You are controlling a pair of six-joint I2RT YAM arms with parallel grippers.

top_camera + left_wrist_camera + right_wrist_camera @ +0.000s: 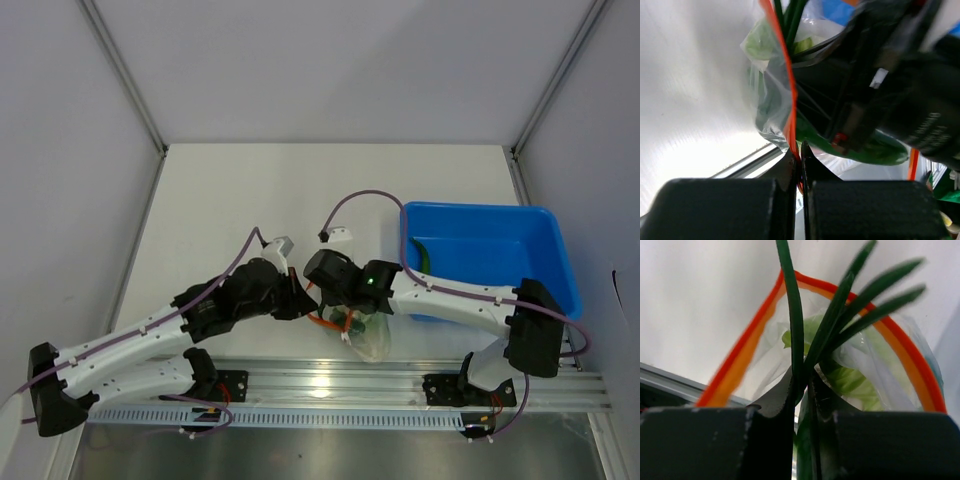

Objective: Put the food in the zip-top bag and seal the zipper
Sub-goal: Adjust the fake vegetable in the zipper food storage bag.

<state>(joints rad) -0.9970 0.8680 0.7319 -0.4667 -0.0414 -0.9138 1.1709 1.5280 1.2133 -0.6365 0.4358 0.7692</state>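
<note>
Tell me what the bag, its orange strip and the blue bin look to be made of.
Zip-top bag: thin clear plastic film, glossy; it crinkles and the greens show through.
Zipper: stiffer orange-red plastic, smooth, holding a curve.
Blue bin: likely rigid moulded plastic, even colour, slight sheen.

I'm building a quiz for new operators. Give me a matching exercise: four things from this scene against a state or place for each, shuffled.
Things:
1. left gripper
2. right gripper
3. blue bin
4. zip-top bag

States:
a. holds a green piece
b. mouth open, leafy greens inside
c. shut on long green stalks
d. shut on the orange-red zipper

Pairs: 1-d, 2-c, 3-a, 4-b.
</note>
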